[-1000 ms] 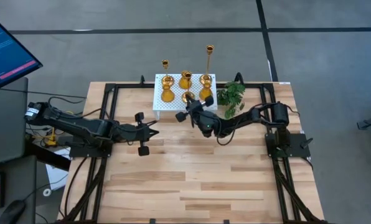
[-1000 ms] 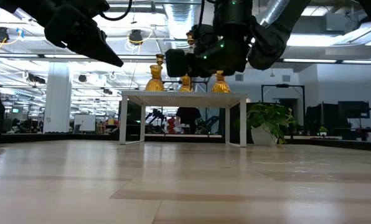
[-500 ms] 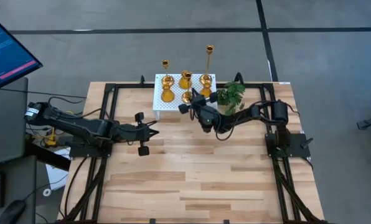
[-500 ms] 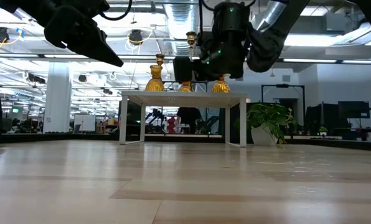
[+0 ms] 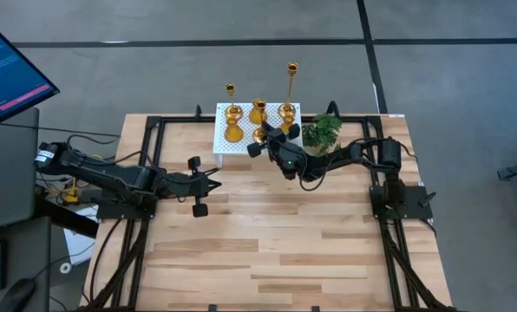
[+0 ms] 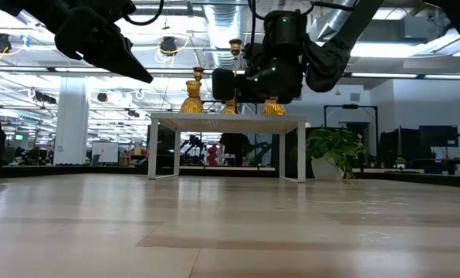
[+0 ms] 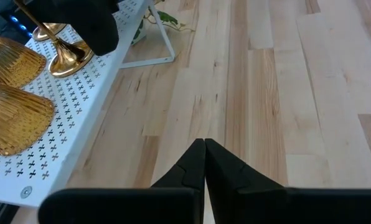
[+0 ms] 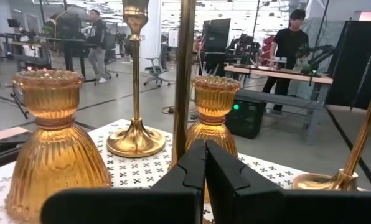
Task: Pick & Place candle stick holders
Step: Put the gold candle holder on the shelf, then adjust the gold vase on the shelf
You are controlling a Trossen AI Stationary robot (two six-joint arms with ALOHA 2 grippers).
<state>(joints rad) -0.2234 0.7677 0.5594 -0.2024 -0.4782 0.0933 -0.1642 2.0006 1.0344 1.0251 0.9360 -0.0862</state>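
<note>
Several shiny gold candle stick holders [image 5: 258,108] stand by their round bases on a white perforated stand [image 5: 241,146] at the table's far middle. Some are squat and ribbed [image 8: 55,143]. Some are tall and thin-stemmed [image 8: 136,74]. My right gripper [image 5: 270,139] is shut and reaches over the stand's near edge among the holders. One thin gold stem [image 8: 184,74] rises right in front of its fingertips [image 8: 205,146]. My left gripper [image 5: 215,180] is shut and empty above the table, left of the stand; it also shows in its wrist view [image 7: 205,144]. My right gripper's shut fingers stand close before a tall holder's thin stem [image 8: 180,143]. They come at it about level, from the table's near side. The fingers hide the stem's lower part. I cannot tell whether they touch it.
A green plant sprig [image 5: 322,132] lies right of the stand, beside my right arm. Black frame rails [image 5: 150,139] run along the table's left and right sides. A monitor [image 5: 7,69] stands off the table's left. Bare wood spreads over the table's near half [image 5: 267,251].
My right gripper has gone toward the table's far edge, from in front of the stand to over its near edge among the holders. It has stayed shut.
</note>
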